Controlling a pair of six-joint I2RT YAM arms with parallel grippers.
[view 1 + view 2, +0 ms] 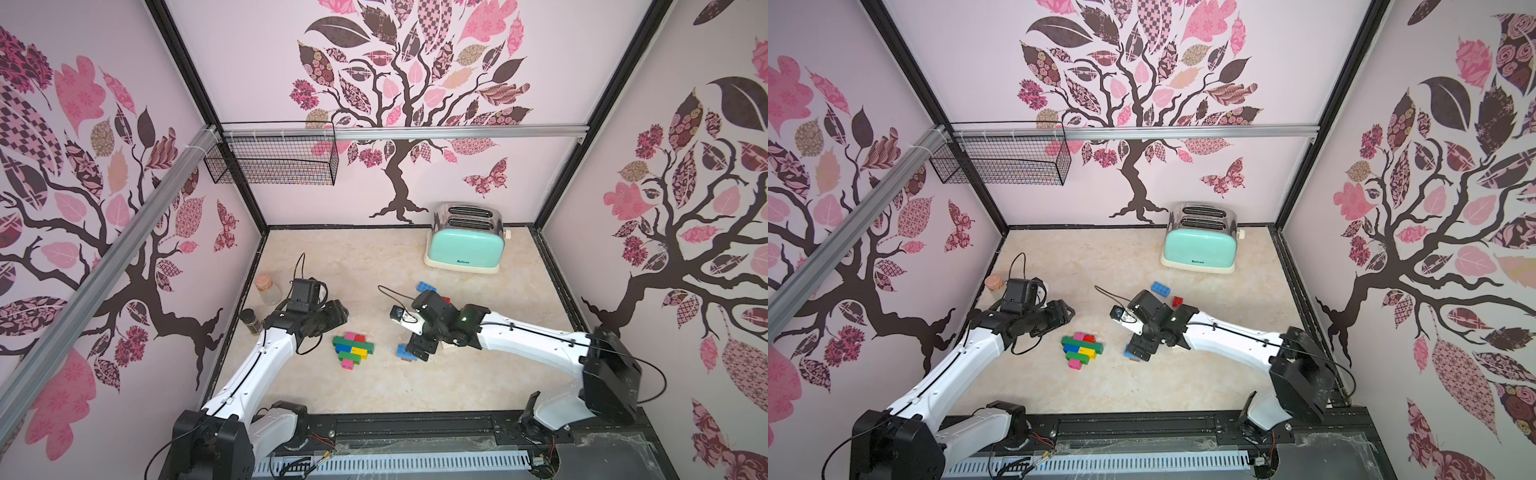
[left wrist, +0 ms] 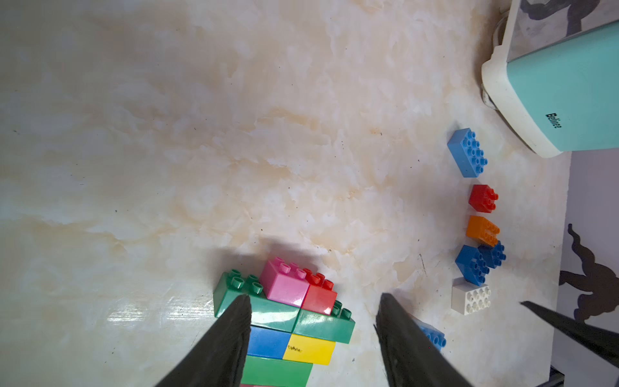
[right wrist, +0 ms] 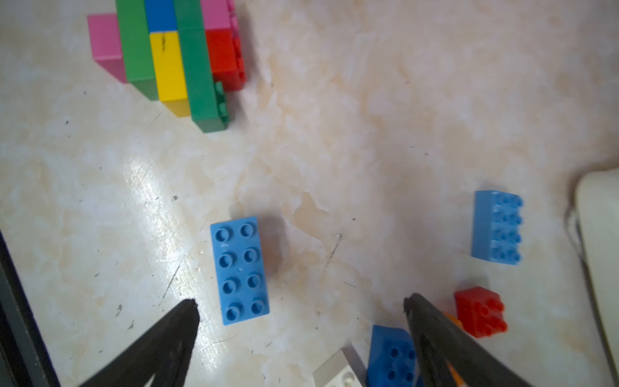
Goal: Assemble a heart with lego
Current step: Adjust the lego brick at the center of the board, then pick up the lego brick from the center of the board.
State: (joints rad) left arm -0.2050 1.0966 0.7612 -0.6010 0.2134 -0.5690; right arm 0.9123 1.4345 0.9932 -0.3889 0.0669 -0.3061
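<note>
Looking down in both top views, I see the heart (image 1: 353,351) (image 1: 1082,351) lying flat on the worktop (image 1: 415,386), a bit left of the middle of the frame. It is made of pink, green, blue, yellow and red bricks stuck together. Its bumps point toward the far wall, not up.

My right end effector (image 3: 300,301) is spread wide with nothing in it. The light blue brick (image 3: 239,271) lies just in front of its tips, bumps up, and nothing touches it. In a top view that brick (image 1: 402,351) peeks out beside the right end effector, just right of the heart. My left end effector (image 2: 315,297) is spread too and holds nothing. One finger (image 2: 227,341) is close by the green row of the heart, but I cannot tell if it touches.

I think this brick is light and hard and will not bend or break. Its sides are smooth and shiny, so it could slip or twist if I pinch it at a corner. I would grab it across the short way, on the two long flat sides, near the middle, and keep off the bumps. The heart is light too and may slide when I push a brick onto it. So I think the left end effector should hold it steady.

More loose bricks, like a red brick (image 3: 480,311) and a second light blue brick (image 3: 497,228), lie near the toaster (image 1: 465,245) at the upper right of the worktop.
</note>
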